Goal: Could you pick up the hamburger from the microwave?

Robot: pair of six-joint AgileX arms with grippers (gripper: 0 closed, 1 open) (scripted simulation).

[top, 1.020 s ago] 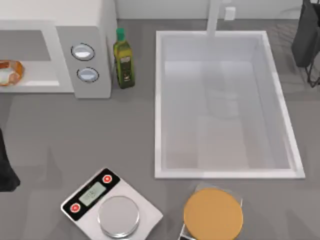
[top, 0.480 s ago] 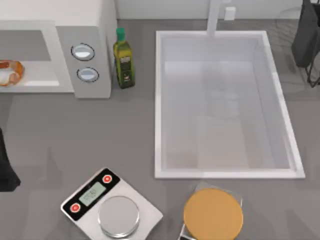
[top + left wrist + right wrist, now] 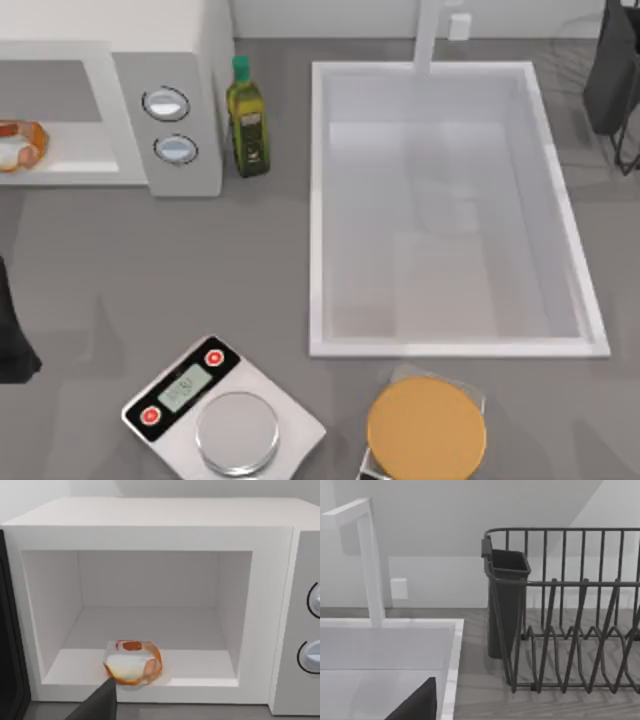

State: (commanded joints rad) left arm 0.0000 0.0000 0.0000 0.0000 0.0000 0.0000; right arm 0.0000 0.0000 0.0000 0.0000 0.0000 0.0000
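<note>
Partly cropped hamburger (image 3: 20,145) inside microwave (image 3: 190,60)

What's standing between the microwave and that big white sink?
In the top view, a green oil bottle stands upright between the microwave and the sink, close beside the microwave's dial panel.

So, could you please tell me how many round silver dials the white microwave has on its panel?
2. Both sit on the big boxy white microwave's light grey panel, one round silver dial farther back and the other nearer the front. None looks hidden.
</note>
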